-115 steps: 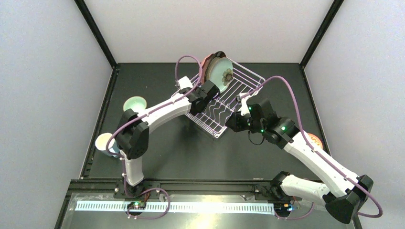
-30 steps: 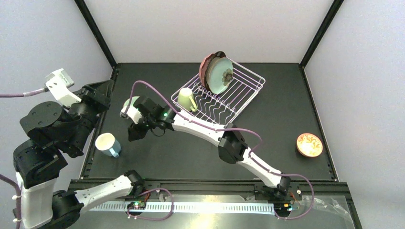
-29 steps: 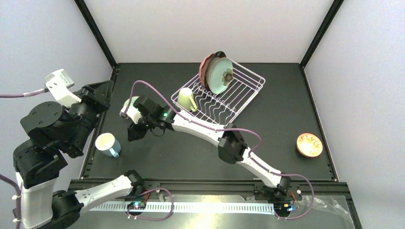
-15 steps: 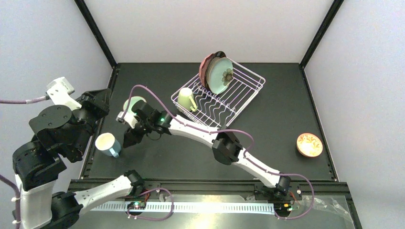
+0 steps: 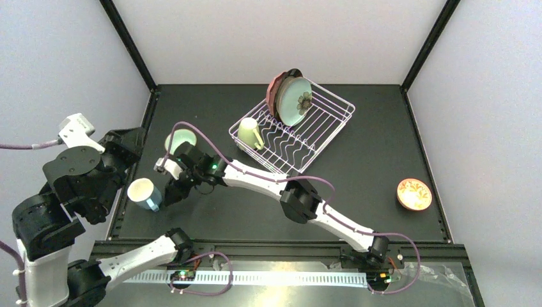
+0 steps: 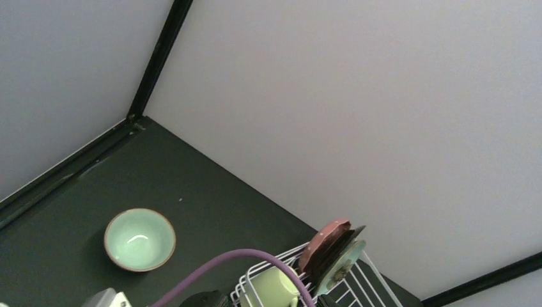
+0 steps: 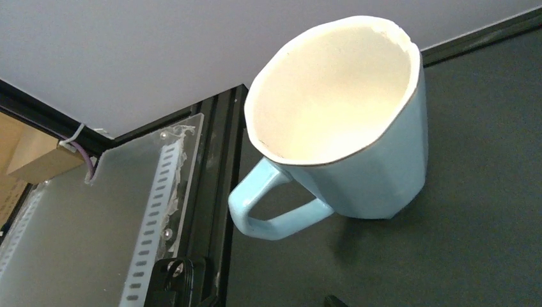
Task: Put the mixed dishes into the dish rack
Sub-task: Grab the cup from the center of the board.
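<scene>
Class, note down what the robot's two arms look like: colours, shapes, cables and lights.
The left arm and the right arm both have smooth white shells between bulky black joints. A purple cable loops along each arm. The right arm ends in a black gripper, with a green light glowing near its wrist.

This was a robotics lab test cell rather than a kitchen. Plain pale wall panels [image 5: 281, 38] boxed in a dark tabletop [image 5: 358, 211], with black frame struts [image 5: 128, 45] running to the upper corners. Along the bottom edge, a metal rail [image 5: 275, 246] carried the left arm [image 5: 70, 185] and right arm [image 5: 255, 179], both trailing purple cables [image 5: 29, 146]. A white dish rack [image 5: 319, 137] and a light-blue mug [image 5: 144, 194] sat on the tabletop.
</scene>
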Robot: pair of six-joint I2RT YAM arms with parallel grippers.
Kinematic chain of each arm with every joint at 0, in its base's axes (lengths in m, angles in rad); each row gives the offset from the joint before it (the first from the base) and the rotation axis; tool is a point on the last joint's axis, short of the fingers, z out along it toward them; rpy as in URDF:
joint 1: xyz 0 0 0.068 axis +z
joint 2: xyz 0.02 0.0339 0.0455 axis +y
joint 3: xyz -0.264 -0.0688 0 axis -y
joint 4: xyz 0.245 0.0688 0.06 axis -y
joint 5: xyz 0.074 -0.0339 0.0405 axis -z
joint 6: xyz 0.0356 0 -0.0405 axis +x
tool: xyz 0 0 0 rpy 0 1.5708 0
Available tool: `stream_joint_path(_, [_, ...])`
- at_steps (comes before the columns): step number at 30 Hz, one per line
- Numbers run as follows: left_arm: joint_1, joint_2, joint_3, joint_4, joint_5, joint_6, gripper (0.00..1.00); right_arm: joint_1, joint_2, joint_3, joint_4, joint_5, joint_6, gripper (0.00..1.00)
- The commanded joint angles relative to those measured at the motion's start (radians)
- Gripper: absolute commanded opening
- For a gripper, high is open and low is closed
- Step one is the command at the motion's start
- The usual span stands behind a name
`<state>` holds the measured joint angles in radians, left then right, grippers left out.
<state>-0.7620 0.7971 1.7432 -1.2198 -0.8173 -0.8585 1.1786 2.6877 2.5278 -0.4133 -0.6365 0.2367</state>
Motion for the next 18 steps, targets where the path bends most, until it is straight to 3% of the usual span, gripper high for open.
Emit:
stream_joint_path(1, [0.01,-0.006,0.018,-0.119,-0.069,-0.116,0.79,0.004,-0.058,-0.031,-0.062,0.042,-0.044,0.92])
stream_joint_path(6, [0.018,-0.022,-0.024,-0.146,-0.114,-0.224,0.82,0.003,-0.181,-0.194,-0.128,0.173,-0.062,0.92])
stream_joint_path(12, [0.02,0.029,-0.064,-0.144,-0.147,-0.287,0.82,-0.028,-0.44,-0.584,-0.012,0.314,-0.027,0.92])
stream_joint_path(18, [0.02,0.064,-0.107,-0.146,-0.175,-0.371,0.83,-0.086,-0.646,-0.781,0.026,0.432,0.01,0.93])
